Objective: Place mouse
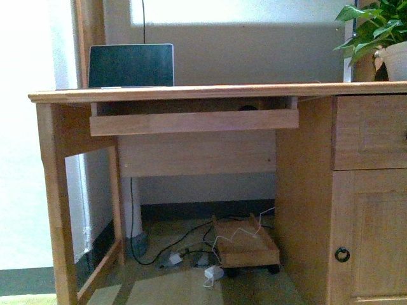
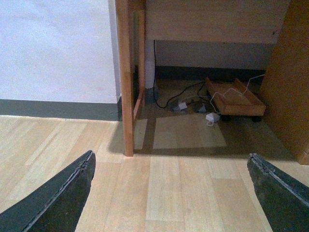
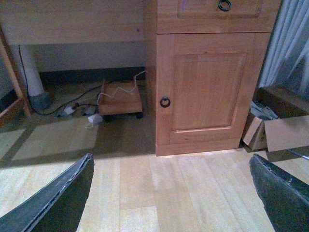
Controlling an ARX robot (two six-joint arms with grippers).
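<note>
**Front view, upper centre:** the bench (image 1: 191, 93) with its pull-out keyboard tray (image 1: 194, 121). A low, dark, rounded shape at the tray's right end, just under the benchtop, is judged to be the mouse (image 1: 247, 107). The tray's lip hides most of it. A laptop (image 1: 131, 65) stands at upper left.

**Wrist views:** the left hand (image 2: 170, 157) and right hand (image 3: 170, 158) are both spread wide and hold nothing.

**Judged handling:** the mouse is light, rigid and smooth-shelled, so liable to slip. Pinch across its two long flanks at mid-body, clear of the buttons.
</note>
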